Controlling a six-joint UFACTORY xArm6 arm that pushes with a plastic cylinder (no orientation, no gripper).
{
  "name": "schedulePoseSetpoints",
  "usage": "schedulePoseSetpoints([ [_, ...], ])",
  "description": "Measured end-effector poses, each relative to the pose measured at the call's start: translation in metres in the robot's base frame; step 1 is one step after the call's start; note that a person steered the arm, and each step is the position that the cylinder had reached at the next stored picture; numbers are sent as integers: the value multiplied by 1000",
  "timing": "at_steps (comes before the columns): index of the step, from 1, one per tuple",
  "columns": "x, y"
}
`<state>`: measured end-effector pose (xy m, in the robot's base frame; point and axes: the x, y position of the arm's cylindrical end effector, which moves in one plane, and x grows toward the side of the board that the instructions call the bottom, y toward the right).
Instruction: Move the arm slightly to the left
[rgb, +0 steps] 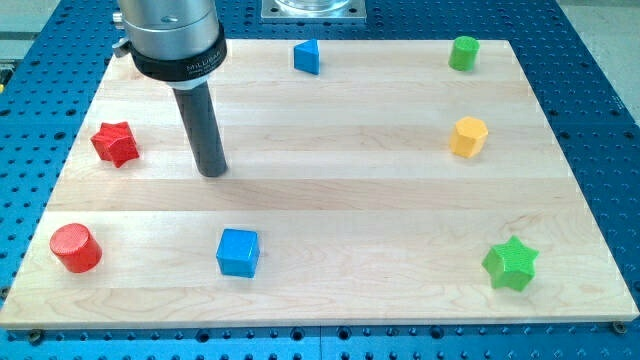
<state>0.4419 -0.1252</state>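
Note:
My tip (212, 171) rests on the wooden board (340, 200) in its left half, with the dark rod rising to the silver arm head at the view's top left. A red star block (115, 143) lies to the left of the tip, apart from it. A blue cube (238, 251) lies below the tip and slightly right. A red cylinder (76, 248) stands at the bottom left. The tip touches no block.
A blue triangular block (307, 57) sits at the top centre. A green cylinder (463, 53) is at the top right, a yellow hexagonal block (468, 136) below it, and a green star (511, 263) at the bottom right. A blue perforated table surrounds the board.

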Motion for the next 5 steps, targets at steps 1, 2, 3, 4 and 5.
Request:
schedulePoseSetpoints([
  [1, 0, 0],
  [2, -1, 2],
  [3, 1, 2],
  [4, 1, 12],
  [5, 1, 12],
])
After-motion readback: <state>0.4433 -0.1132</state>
